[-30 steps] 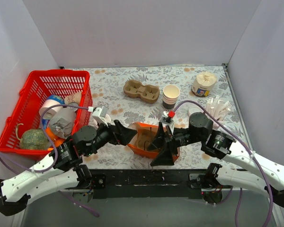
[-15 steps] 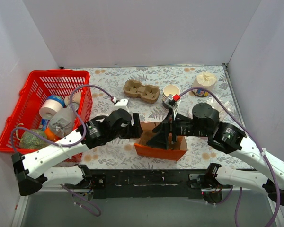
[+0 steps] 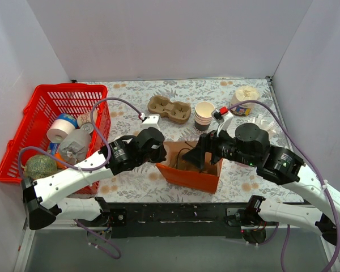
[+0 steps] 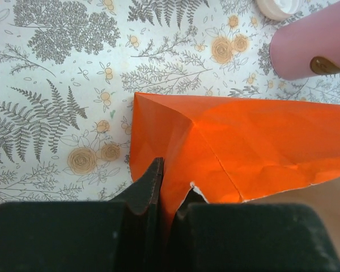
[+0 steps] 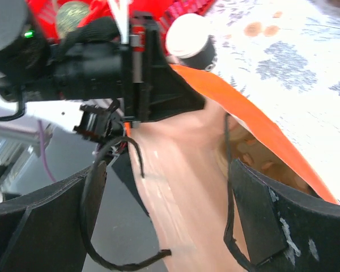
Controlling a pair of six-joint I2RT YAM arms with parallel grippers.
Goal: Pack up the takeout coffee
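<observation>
Takeout coffee [image 5: 188, 37]: only clear in the right wrist view. It's a small cup with a round white lid; the body under the lid reads dark there, so I can't confirm its colour or tilt. It sits past the far rim of the orange paper bag [image 3: 188, 167], close to the red basket [image 3: 45, 93], and I can't pick it out in the top view. Left gripper [image 4: 171, 184] has its fingers pressed together, pinching the bag's left edge, with paper visible between the tips. Right gripper [image 5: 167, 170] has its fingers spread wide, holding nothing, and is down at the bag's mouth. The bag's black cord handle [image 5: 110, 226] loops beside one finger. In the way: from the right wrist, the bag wall and the left gripper's black body sit between the right gripper and the cup. Around, on the floral table [image 3: 158, 93]: pulp cup carrier [image 3: 169, 109] behind the bag, stack of lidless cups [image 3: 204, 112] just right of the carrier, and a cup of pale sticks [image 3: 243, 97] at far right. The basket holds a tape roll [image 3: 60, 129] and a green netted ball [image 3: 41, 167].
</observation>
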